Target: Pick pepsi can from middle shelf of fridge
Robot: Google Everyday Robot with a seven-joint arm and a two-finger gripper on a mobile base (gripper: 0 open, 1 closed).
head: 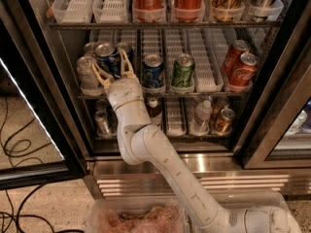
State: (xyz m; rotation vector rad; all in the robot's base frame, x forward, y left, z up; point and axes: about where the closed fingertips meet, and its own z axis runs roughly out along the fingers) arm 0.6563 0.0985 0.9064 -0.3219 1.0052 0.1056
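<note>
Arm reaches up from 5 o'clock into the fridge [48,81], glass door [29,171] swung open at 9 o'clock. The gripper [111,68] sits at the left end of the middle shelf [160,95], at about 10 o'clock. Its claw is spread wide, one finger on each side of the pepsi can [107,56]; I can't tell if the pads touch it. That can has a silver can [87,73] just beside it at 9 o'clock. At its 3 o'clock are a second blue can [153,72], then the green can [183,72], with the red Coke cans [238,64] at the far right. The rack below holds small bottles [201,115]. Ribbed steel base [146,183] below. Speckled floor [34,208] with black cables [19,144] at 8 o'clock. Clear bin [141,217] at 6 o'clock.
</note>
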